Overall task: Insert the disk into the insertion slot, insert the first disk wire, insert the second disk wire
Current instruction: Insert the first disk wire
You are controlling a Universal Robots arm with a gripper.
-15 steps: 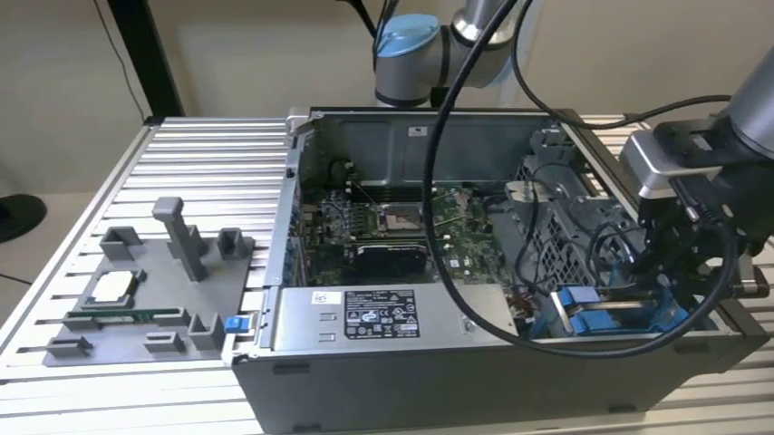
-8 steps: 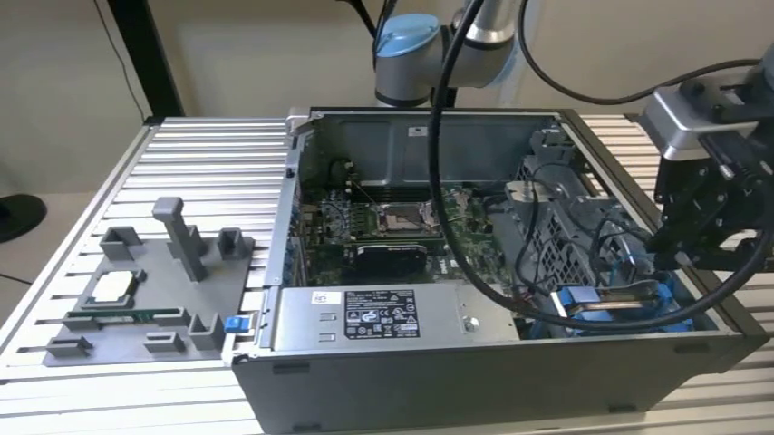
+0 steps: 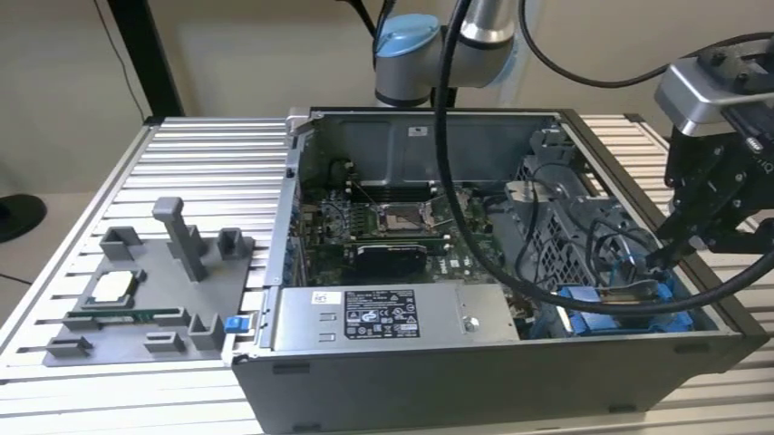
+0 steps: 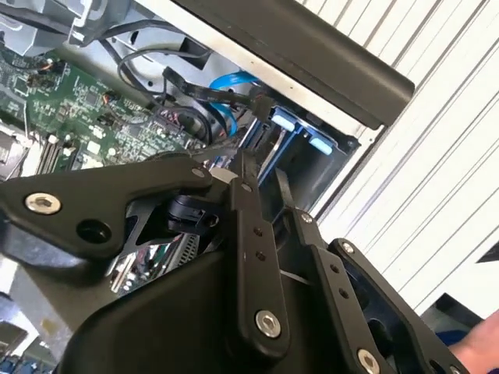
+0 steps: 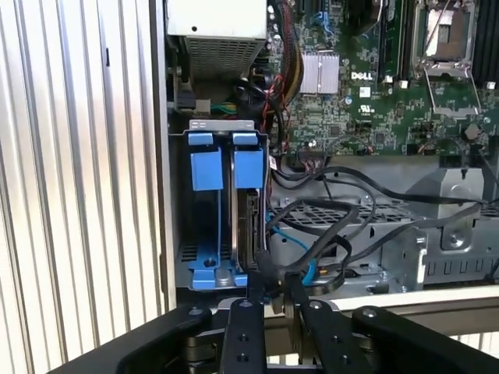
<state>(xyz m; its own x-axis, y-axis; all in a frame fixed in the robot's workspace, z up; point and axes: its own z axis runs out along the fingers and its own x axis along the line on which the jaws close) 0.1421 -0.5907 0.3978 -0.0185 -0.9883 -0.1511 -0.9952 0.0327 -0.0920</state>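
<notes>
- The end effector [image 3: 659,258] hangs over the near corner of the computer case [image 3: 484,381], at the exterior view's right; it is open.
- The disk [image 5: 251,222] stands on edge inside the insertion slot [image 5: 204,269].
- Black wires [image 5: 327,226] loop just beside the slot.

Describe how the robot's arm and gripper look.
The arm is a silver-grey tube with a light blue joint cap, and thick black cables hang along it. The gripper is black, built of jointed bars with silver screws, below a grey wrist block.
</notes>
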